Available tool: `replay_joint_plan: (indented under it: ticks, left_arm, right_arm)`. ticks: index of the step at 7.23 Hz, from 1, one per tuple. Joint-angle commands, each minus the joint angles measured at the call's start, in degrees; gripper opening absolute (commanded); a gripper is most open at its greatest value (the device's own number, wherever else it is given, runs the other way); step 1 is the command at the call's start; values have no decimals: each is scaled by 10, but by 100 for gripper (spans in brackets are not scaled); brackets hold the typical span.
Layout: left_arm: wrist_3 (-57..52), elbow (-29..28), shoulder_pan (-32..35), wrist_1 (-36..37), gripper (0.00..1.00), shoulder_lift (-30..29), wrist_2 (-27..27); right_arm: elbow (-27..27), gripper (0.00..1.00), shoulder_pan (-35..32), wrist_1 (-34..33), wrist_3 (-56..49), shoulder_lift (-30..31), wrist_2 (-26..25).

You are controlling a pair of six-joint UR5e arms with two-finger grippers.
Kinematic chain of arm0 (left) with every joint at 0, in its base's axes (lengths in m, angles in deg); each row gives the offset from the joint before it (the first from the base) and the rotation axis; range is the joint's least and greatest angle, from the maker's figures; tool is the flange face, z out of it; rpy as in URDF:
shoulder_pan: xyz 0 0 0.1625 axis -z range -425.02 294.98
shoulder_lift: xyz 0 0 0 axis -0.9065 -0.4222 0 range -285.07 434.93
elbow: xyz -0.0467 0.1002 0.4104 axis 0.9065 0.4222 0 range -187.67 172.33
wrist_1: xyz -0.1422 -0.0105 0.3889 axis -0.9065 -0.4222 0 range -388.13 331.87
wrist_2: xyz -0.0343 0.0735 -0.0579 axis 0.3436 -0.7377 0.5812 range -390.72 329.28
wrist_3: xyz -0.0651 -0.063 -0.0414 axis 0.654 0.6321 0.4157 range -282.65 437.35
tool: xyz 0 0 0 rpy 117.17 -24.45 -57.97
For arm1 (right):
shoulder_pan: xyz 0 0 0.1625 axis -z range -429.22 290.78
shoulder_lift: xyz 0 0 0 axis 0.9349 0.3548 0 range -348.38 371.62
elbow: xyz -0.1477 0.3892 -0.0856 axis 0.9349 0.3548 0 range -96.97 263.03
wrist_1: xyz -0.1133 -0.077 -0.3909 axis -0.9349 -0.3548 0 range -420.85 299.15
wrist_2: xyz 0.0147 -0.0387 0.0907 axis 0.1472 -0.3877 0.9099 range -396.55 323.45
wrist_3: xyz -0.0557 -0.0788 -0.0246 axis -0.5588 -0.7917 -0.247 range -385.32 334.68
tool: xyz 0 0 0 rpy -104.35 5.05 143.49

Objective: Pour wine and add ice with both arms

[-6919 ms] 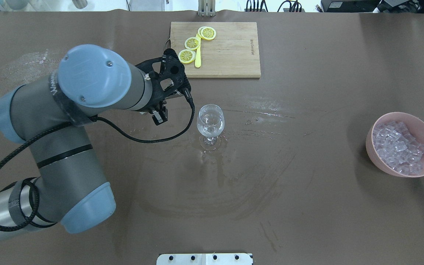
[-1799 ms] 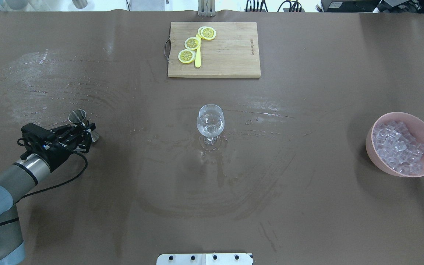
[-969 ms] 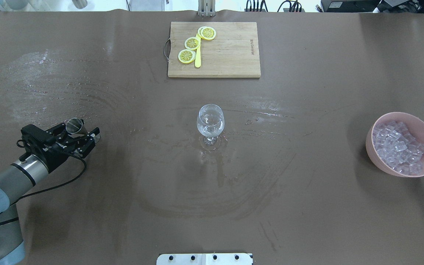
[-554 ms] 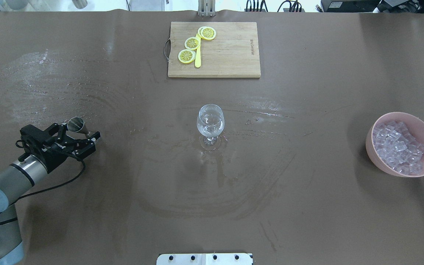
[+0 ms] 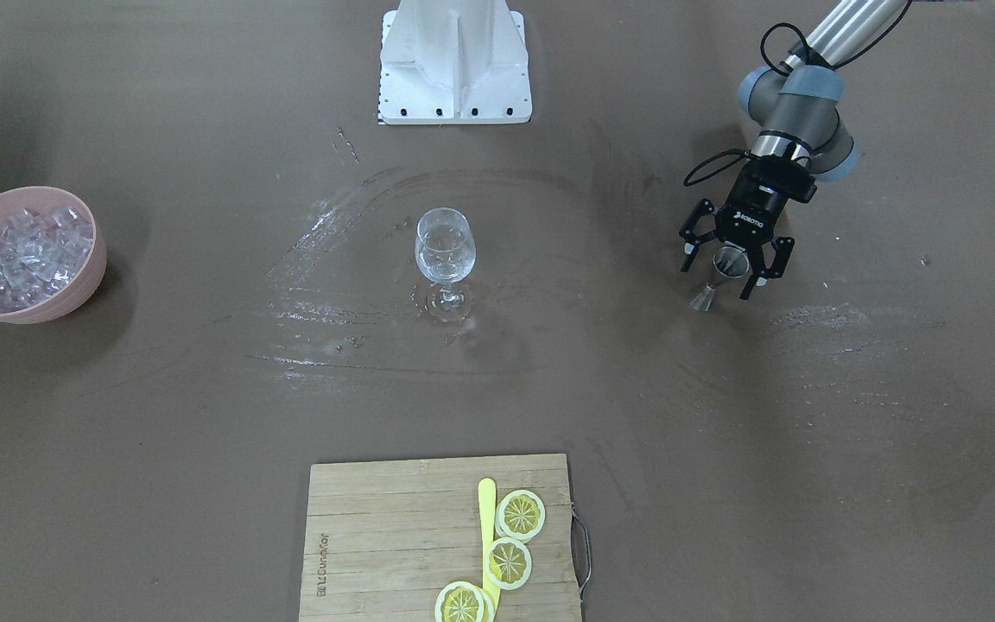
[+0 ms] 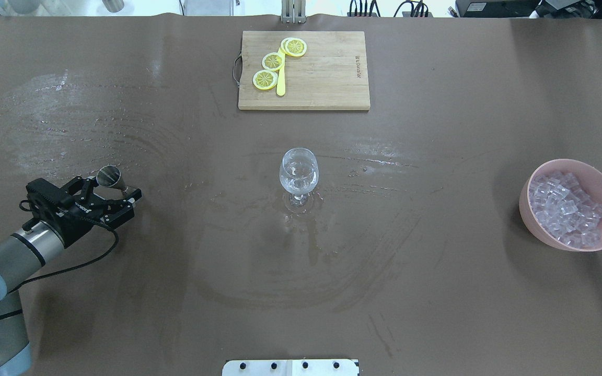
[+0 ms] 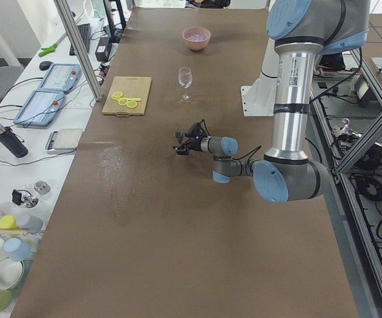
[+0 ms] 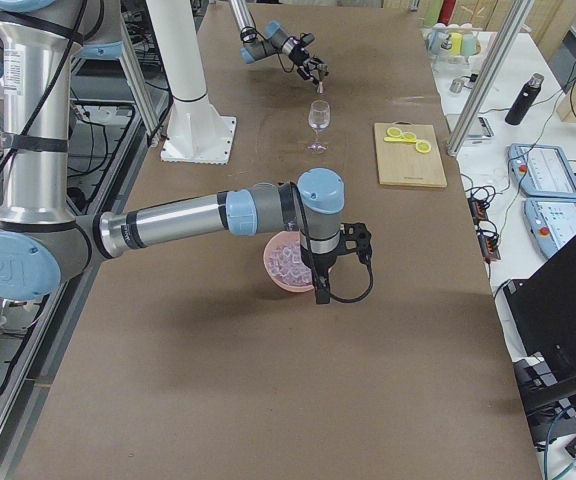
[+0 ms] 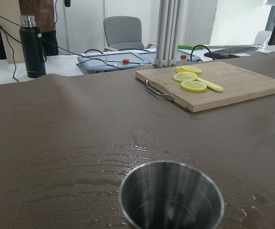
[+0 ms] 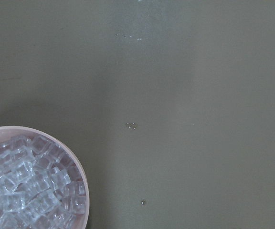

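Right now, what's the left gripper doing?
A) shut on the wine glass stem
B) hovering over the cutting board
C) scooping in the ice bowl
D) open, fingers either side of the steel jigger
D: the left gripper is open, with the steel jigger standing between its spread fingers, well away from the wine glass.

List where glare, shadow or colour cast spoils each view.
Overhead exterior: wet streaks on the table glare pale, and the bowl throws a soft shadow to its left. Left wrist: the far wall is washed out, while the jigger is sharp enough. Right wrist: the light is flat and the brown table reads grey-green, but the ice shows clearly.
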Motion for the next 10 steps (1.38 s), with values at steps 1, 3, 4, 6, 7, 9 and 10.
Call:
replay_joint_plan:
  ticks: [1, 3, 4, 6, 7, 9, 10]
  left_arm:
    - [0, 3, 0, -26, 99, 18, 14]
    - [0, 4, 0, -61, 99, 44, 33]
    - [0, 4, 0, -83, 99, 59, 40]
    - [0, 5, 0, -119, 99, 87, 43]
    - [0, 7, 0, -128, 99, 94, 91]
    - [0, 4, 87, -111, 98, 90, 185]
    - [0, 4, 175, -73, 98, 85, 293]
  right_arm:
    - [-1, 100, 0, 0, 0, 1, 0]
    - [-2, 100, 0, 0, 1, 1, 0]
    - [-2, 100, 0, 0, 1, 0, 0]
    - [-2, 100, 0, 0, 0, 1, 5]
    - [-2, 100, 0, 0, 0, 1, 5]
    - [-2, 100, 0, 0, 0, 1, 5]
    - [-2, 100, 0, 0, 0, 1, 5]
